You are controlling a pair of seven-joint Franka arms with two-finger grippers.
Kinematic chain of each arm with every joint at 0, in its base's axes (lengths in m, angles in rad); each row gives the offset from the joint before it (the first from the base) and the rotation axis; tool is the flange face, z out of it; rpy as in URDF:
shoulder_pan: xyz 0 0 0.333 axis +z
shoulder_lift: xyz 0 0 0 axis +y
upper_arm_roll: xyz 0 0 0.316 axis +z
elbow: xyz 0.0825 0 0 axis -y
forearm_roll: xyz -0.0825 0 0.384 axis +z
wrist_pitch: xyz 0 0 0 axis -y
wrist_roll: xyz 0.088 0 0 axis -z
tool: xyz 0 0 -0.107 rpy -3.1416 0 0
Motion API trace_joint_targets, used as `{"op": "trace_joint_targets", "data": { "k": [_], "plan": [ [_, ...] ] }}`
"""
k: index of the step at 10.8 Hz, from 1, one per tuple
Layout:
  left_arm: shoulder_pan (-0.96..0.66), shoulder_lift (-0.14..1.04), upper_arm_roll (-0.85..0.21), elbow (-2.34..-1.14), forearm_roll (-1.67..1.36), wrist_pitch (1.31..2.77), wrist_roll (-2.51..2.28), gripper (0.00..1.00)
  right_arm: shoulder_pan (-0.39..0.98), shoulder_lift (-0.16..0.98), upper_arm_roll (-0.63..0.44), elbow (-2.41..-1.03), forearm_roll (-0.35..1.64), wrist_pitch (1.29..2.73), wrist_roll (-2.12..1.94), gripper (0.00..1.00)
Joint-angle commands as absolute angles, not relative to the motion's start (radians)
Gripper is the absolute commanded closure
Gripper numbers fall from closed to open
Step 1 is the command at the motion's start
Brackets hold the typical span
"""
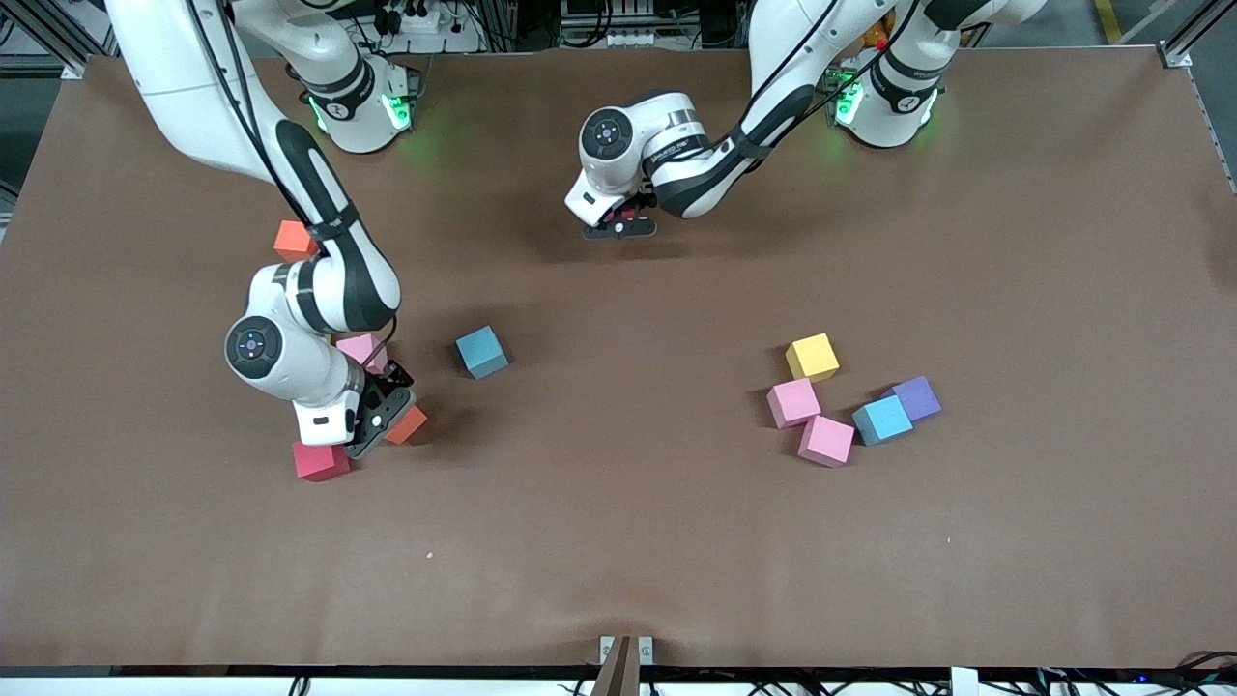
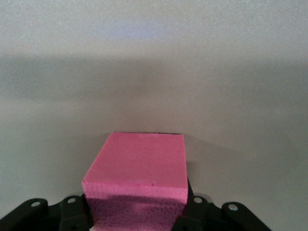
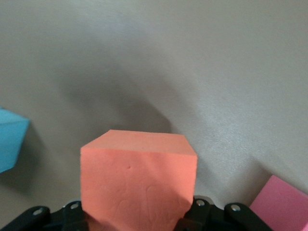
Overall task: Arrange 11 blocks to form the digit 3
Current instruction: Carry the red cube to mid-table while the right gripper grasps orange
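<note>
White glossy shells with black joint bands are noted on both arms; green base lights, round blue-marked wrist caps and black screwed grippers are recorded

Front view evenly lit from overhead, bright, sharp across whole brown table. Soft diffuse shadows pooled beneath both arms and beside cubes. Green glow from base lights spilled onto table near top edge. Slight bowing of table's lower edge. Left wrist view washed-out, grey, grainy; broad dim band of shadow crossed upper part; pink cube crisp, lower face dark. Right wrist view brighter on one side; orange cube cast dark smear.
</note>
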State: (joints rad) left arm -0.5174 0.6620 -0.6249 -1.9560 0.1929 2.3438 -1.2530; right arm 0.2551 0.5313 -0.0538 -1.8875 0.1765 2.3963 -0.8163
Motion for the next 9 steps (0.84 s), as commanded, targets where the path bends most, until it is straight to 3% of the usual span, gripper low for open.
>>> {"op": "trace_joint_targets", "data": {
  "k": [1,5,6,7,9],
  "plan": [
    [-0.528,0.676,-0.618,-1.928,0.266,2.318,-1.239,1.00,0.252,0.470,-0.043,-1.901,0.198,2.338,-0.911,0.60],
    [-0.520,0.680,-0.617,-1.925,0.291,2.318,-1.226,1.00,0.283,0.394,-0.028,-1.905,0.199,2.257,-0.989,0.60],
    [-0.515,0.680,-0.617,-1.927,0.291,2.318,-1.223,0.74,0.288,0.382,-0.026,-1.908,0.198,2.243,-1.002,0.59],
    [-0.514,0.677,-0.617,-1.927,0.290,2.316,-1.233,0.01,0.266,0.367,-0.014,-1.926,0.195,2.243,-1.024,0.59],
    [-0.488,0.634,-0.620,-1.925,0.275,2.271,-1.239,0.00,0.226,0.338,0.023,-1.948,0.195,2.237,-1.107,0.59]
  ]
}}
